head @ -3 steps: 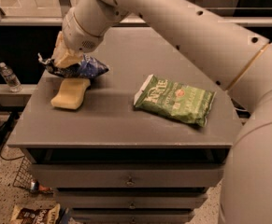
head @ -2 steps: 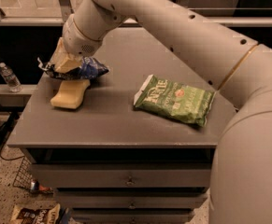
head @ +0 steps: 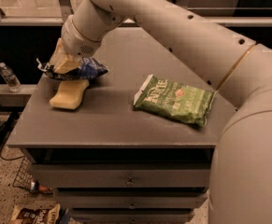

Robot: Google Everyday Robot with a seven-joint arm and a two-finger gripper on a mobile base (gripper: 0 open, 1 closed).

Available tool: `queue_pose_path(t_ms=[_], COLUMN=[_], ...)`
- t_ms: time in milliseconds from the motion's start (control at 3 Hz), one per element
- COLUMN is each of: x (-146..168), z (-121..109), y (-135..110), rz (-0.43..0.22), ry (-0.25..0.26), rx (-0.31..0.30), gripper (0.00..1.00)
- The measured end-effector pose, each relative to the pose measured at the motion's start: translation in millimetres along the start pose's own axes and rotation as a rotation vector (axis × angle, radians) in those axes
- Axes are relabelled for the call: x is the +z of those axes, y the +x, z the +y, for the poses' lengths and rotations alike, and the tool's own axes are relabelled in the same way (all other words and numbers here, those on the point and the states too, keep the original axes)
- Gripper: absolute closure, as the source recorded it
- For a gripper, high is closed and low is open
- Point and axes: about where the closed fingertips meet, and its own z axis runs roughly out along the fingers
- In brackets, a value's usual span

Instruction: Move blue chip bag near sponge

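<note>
Atop blue chip bag [head: 88,72], downturned pincer [head: 64,64]

The pale arm [head: 173,27] sweeps from the lower right up and across to the left; its wrist [head: 82,31] tips downward; the gripper [head: 63,65] hangs low at the left, opening on the blue chip bag [head: 88,71]

gripper [head: 63,63]: tan, on the blue chip bag | blue chip bag [head: 90,71]: dark navy, white lettering, pale edges | sponge [head: 70,95], just below gripper: plain pale yellow | green chip bag [head: 175,101], well apart from gripper: green, white lettering, white edge | table [head: 112,127]: flat grey | arm [head: 182,31]: off-white
</note>
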Motion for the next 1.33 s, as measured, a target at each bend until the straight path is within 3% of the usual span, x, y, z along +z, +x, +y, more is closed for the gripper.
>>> queue_pose_path(t_ms=[667, 1000, 1333], x=[4, 6, -8], z=[1, 2, 3], y=[-2, -2, 12], rz=[-0.002, -0.003, 0.034], ry=[-0.007, -0.010, 0.016], rx=[-0.002, -0.004, 0.013], gripper=[0.13, 0.00, 0.00])
